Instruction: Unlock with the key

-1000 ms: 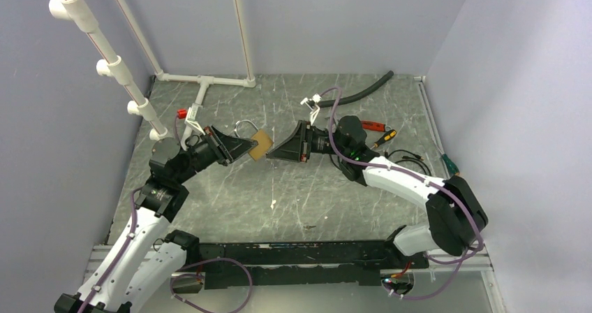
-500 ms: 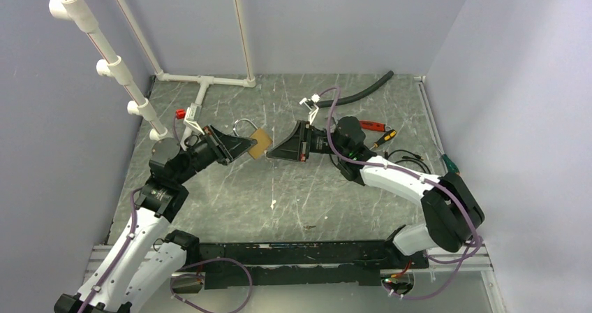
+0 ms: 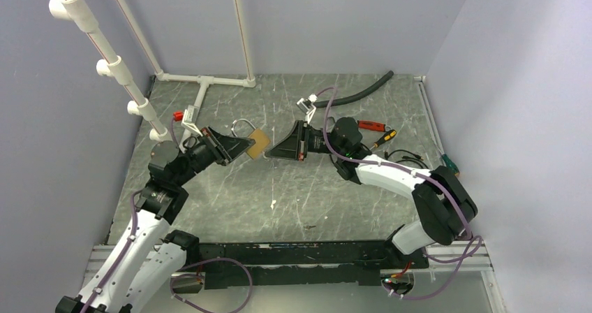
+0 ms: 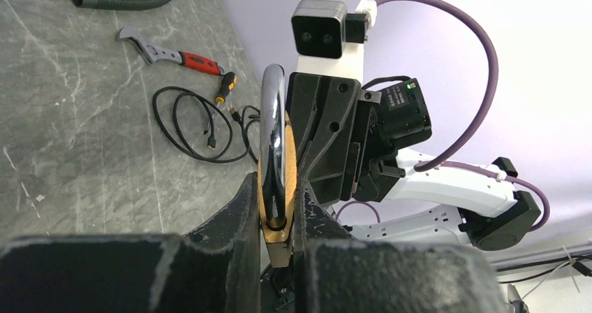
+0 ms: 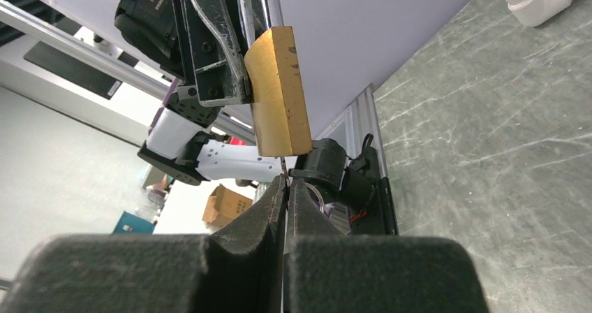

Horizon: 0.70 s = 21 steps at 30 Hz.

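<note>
one brass padlock (image 5: 279, 93), clamped by the left gripper (image 4: 276, 205) and held off the table (image 3: 314, 194). one key (image 5: 282, 168), a sliver pinched in the right gripper (image 5: 285, 187), tip at the padlock's underside. grey marbled tabletop, lilac walls (image 3: 335, 26), white pipes (image 3: 241, 26).

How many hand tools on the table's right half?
3: red-handled wrench beside the right arm, black-and-orange screwdriver next to it, green-handled tool at the right edge. The arm may hide others.
</note>
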{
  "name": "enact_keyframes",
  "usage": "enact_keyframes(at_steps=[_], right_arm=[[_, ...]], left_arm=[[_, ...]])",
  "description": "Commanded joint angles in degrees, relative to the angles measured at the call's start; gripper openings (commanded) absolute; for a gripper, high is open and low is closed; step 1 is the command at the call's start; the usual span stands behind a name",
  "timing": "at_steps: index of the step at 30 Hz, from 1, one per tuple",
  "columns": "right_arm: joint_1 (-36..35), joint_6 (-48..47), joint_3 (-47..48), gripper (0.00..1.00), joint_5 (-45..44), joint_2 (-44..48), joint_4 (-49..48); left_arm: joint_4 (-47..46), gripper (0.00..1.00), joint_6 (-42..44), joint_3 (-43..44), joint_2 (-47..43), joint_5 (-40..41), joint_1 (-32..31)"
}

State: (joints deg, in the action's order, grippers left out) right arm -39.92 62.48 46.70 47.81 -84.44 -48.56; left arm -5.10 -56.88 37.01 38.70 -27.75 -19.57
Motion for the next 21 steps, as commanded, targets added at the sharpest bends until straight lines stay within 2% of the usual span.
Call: enact_keyframes(at_steps=[1,7,12,21], right_arm=[[-0.3,5.0,1.7,0.00,-0.1,-1.6,-9.4],[-0.1,8.2,3.6,0.00,-1.0,-3.5,-12.7],[0.1,2.8,4.9,0.00,-4.8,-0.7,-4.4],[0.4,5.0,7.0,0.00,-6.4,-2.7,-5.4]], left_arm=[[-8.4,0.00,-1.3,0.2,-1.6,-1.9,0.0],[-8.2,0.00,-1.5,-0.7,-1.9,-2.9,0.0],[-2.7,0.00,1.5,0.6,-2.3,-3.0,0.0],[-7.1,0.00,0.5,-1.5,-1.0,-6.2,0.0]])
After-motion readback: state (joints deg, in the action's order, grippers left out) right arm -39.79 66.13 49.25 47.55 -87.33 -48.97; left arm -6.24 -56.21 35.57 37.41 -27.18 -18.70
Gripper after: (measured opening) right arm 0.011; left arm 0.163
